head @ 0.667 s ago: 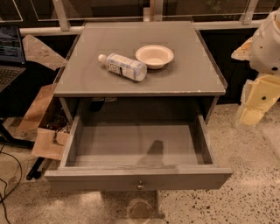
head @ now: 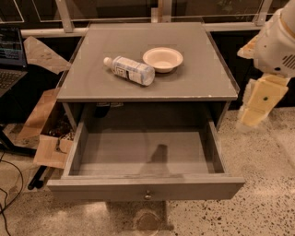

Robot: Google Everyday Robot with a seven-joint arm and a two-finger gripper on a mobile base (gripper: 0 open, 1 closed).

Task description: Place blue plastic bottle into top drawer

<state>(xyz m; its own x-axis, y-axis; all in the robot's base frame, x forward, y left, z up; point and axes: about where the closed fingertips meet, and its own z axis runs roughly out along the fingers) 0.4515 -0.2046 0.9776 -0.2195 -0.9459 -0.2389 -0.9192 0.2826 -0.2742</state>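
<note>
The blue plastic bottle point(head: 130, 70) lies on its side on top of the grey cabinet point(head: 193, 83), its white cap pointing back left. It is just left of a white bowl point(head: 162, 59). The top drawer point(head: 145, 189) is pulled wide open below the cabinet top, and its inside shows nothing in it. Its small round knob sits at the centre of the front panel. My gripper point(head: 252, 116) hangs in the air to the right of the cabinet, beside its right edge. It is apart from the bottle and holds nothing.
Cardboard boxes and brown paper point(head: 46, 138) lie on the floor left of the cabinet. A laptop point(head: 10, 55) stands at the far left, with cables on the floor. A railing point(head: 64, 14) runs behind the cabinet. Speckled floor lies to the right and in front.
My gripper has shifted slightly to the left, toward the cabinet. The bottle, the bowl and the drawer have not moved.
</note>
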